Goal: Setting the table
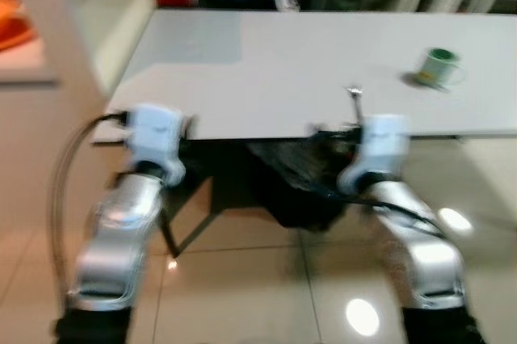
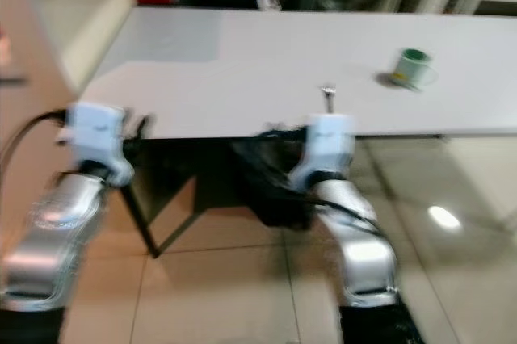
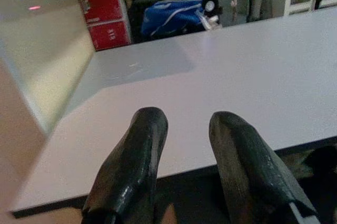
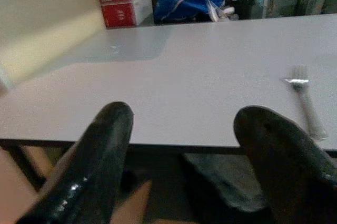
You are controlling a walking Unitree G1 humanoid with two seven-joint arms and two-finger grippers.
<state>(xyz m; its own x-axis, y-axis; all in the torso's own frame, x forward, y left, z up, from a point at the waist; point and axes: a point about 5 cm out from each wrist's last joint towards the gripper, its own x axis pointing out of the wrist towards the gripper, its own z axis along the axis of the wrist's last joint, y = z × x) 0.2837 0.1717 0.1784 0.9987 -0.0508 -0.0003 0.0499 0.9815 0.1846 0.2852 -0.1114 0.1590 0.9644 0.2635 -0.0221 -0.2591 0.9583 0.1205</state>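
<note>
I am looking at a long white table (image 1: 266, 69) that is stretching across the head views above a beige tiled floor (image 1: 242, 287). On it a green mug (image 1: 440, 67) is sitting toward two o'clock, its handle sticking out to the right. A metal fork (image 4: 305, 100) is lying near the front edge at about one o'clock, its tines pointing toward the far side. Mug and fork are lying well apart.

Before us stands a long white rectangular table (image 1: 266, 69). On it, a thin metal fork (image 4: 305, 103) lies at the near edge, a small green mug (image 1: 440, 67) farther back to its right.
</note>
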